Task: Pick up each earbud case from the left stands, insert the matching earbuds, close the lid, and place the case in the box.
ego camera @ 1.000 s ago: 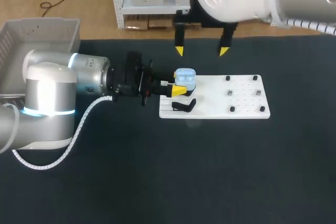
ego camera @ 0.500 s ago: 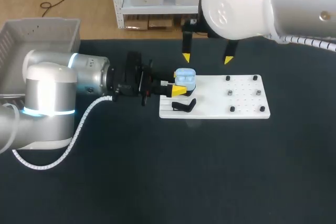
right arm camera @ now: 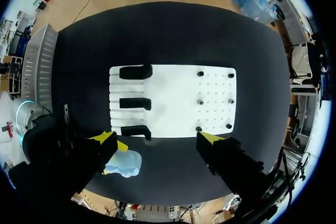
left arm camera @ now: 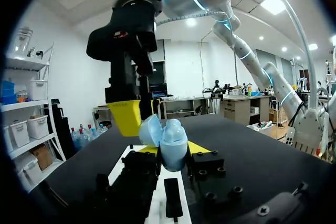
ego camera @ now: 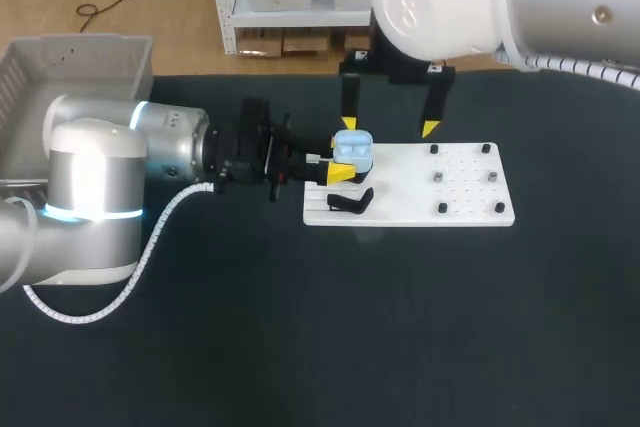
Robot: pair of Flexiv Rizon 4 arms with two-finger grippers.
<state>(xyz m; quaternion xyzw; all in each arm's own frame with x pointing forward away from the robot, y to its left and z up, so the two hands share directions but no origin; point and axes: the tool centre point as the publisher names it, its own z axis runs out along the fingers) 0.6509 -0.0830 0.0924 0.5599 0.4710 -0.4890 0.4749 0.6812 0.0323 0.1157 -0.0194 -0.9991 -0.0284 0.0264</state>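
My left gripper [ego camera: 343, 164] reaches in from the left and is shut on a light blue earbud case [ego camera: 352, 150], held just above the left end of the white board [ego camera: 465, 195]. In the left wrist view the case [left arm camera: 169, 139] sits between the yellow tips with its lid open. My right gripper [ego camera: 388, 127] hangs open over the board's far edge. One of its fingertips [left arm camera: 126, 117] stands right beside the case. From the right wrist view the case [right arm camera: 124, 163] lies beside one finger of the right gripper [right arm camera: 157, 139], not between them.
Three black stands [right arm camera: 135, 103] line the board's left side, and small pegs [right arm camera: 214, 100] dot its right side. A grey basket [ego camera: 60, 67] stands at the table's far left. My left arm [ego camera: 110, 182] lies across the left half of the table.
My right gripper has come nearer and lower, so one fingertip now stands close beside the case. The left arm and the case have not moved.
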